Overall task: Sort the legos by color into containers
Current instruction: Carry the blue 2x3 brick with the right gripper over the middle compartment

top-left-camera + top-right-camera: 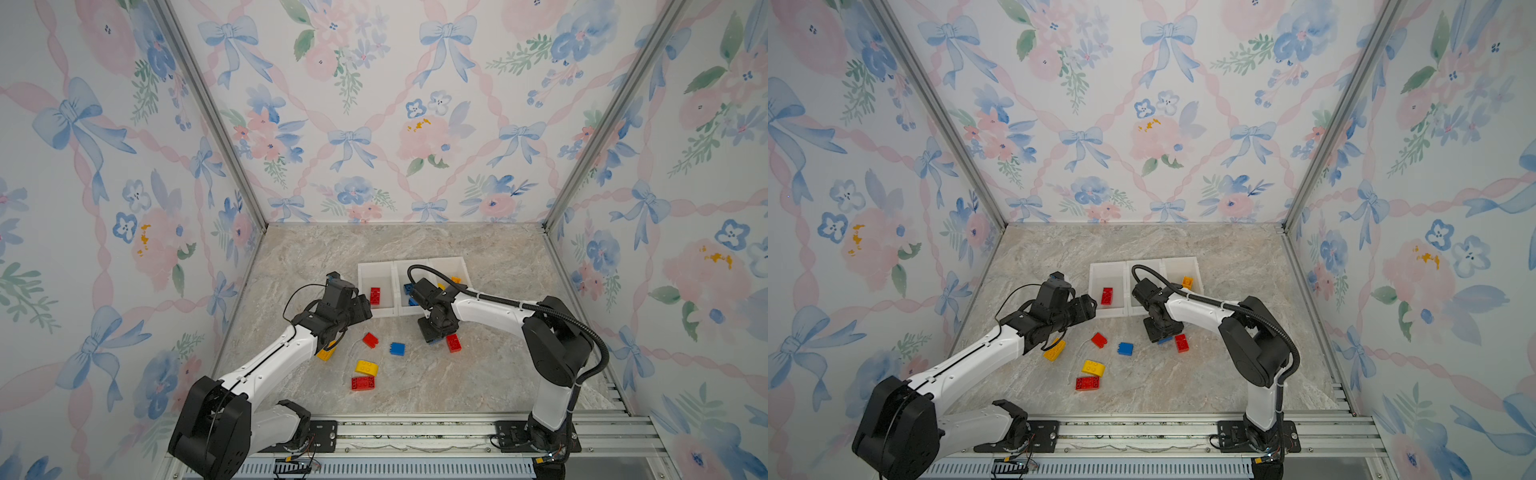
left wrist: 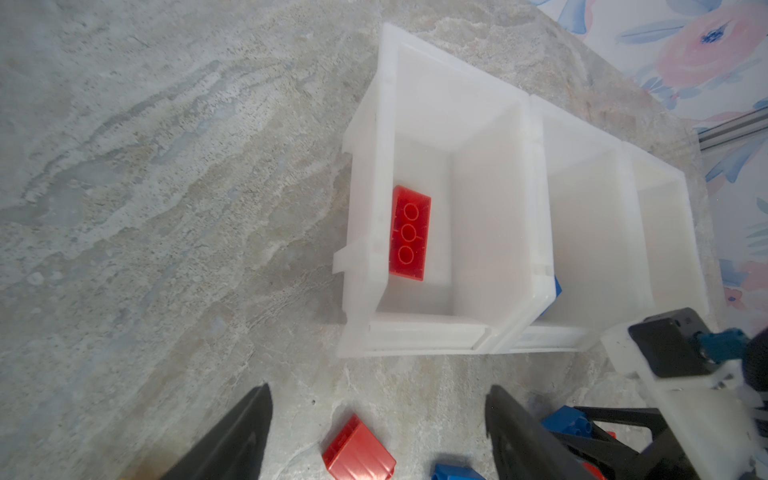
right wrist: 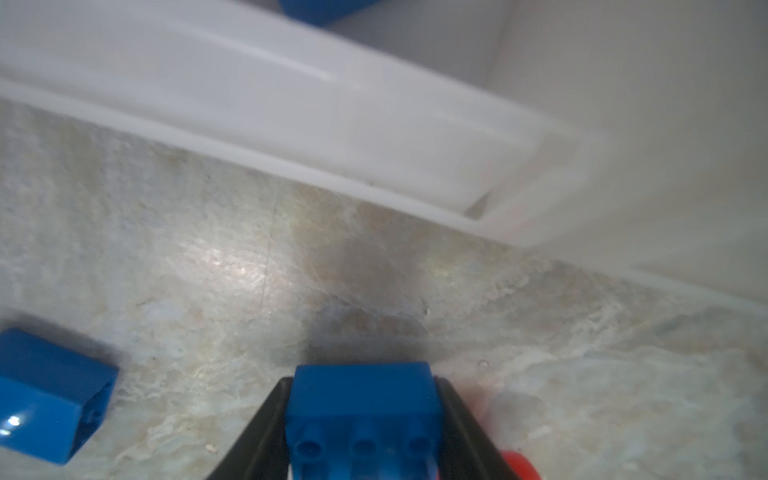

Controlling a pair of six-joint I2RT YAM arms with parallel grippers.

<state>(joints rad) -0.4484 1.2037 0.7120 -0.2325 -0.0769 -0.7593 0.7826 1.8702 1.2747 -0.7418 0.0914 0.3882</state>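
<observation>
Pinching the blue brick (image 3: 361,411) by its two smooth sides, my right end effector (image 3: 362,384) is closed on it low over the surface (image 1: 478,374). It sits just in front of the containers (image 1: 384,312), which stand toward the back edge. Flat sides give the pads purchase. The middle bin (image 2: 582,208) already holds blue, so I judge it a short lift away. My left end effector (image 2: 378,399) hangs open before the bin holding a red brick (image 2: 409,232).

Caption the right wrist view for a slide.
Right gripper fingers pinch a blue brick before the white containers; a second blue brick lies on the table.
</observation>
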